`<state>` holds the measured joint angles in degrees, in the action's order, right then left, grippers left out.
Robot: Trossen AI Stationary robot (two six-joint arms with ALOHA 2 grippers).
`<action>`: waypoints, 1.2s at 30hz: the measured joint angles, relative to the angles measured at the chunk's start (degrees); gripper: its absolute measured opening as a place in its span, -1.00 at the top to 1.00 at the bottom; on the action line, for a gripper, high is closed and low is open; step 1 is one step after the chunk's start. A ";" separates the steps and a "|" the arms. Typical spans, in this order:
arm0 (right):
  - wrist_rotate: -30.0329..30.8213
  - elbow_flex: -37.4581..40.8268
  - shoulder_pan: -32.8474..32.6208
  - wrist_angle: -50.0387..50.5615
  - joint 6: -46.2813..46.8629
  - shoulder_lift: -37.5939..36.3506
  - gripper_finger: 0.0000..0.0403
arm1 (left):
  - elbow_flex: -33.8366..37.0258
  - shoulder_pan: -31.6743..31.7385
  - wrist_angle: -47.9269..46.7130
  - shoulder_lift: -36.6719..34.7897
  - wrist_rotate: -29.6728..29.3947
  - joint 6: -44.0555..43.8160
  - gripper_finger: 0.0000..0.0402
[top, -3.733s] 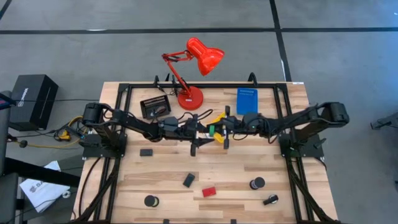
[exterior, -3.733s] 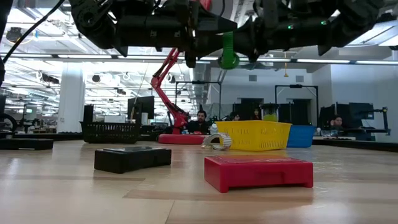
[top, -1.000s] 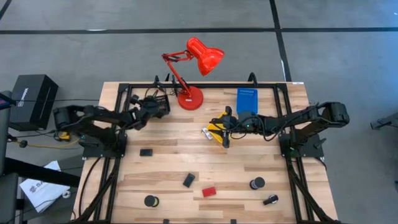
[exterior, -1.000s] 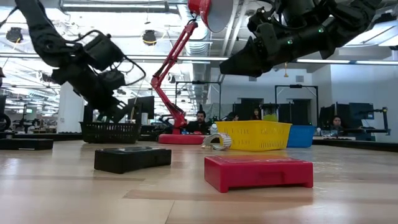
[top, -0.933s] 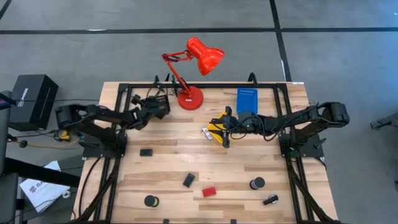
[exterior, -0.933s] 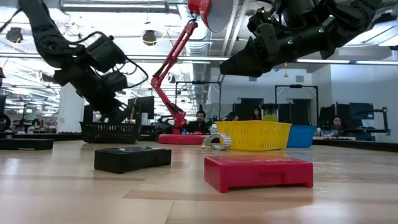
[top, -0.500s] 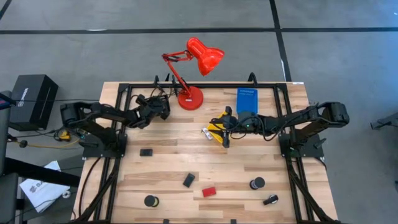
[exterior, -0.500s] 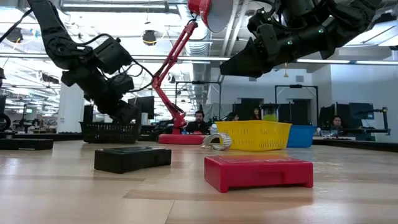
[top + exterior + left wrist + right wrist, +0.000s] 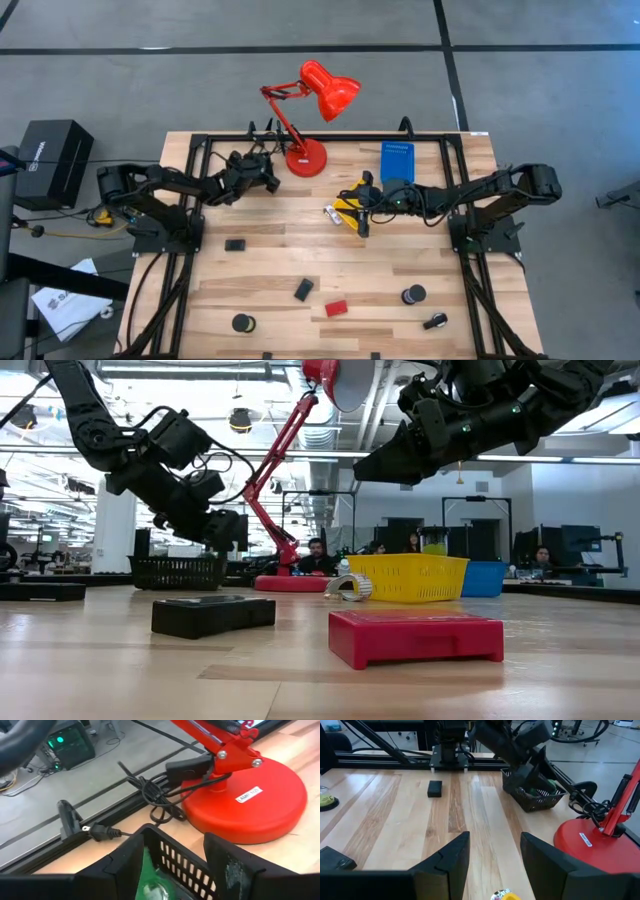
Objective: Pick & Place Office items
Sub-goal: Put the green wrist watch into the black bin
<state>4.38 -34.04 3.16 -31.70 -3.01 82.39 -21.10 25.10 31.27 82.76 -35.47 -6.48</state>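
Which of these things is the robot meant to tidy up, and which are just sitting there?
For the job:
green cylinder in the black basket
small black blocks
red block
black tape rolls
silvery clip

Just sitting there:
red desk lamp
yellow tray
blue tray

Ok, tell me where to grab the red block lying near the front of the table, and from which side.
Take the red block across its short width, coming straight down from above. It lies flat and low on the table, so only its long side faces give a pincer purchase. Nothing touches it; the black block lies apart.
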 joint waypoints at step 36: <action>-0.02 0.00 -0.13 0.57 0.00 0.00 0.18 | 9.77 -2.70 -0.59 -18.04 -0.68 -4.85 0.58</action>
<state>4.36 -34.04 3.03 -31.14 -3.00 82.39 -11.33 22.40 30.68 64.72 -36.15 -11.33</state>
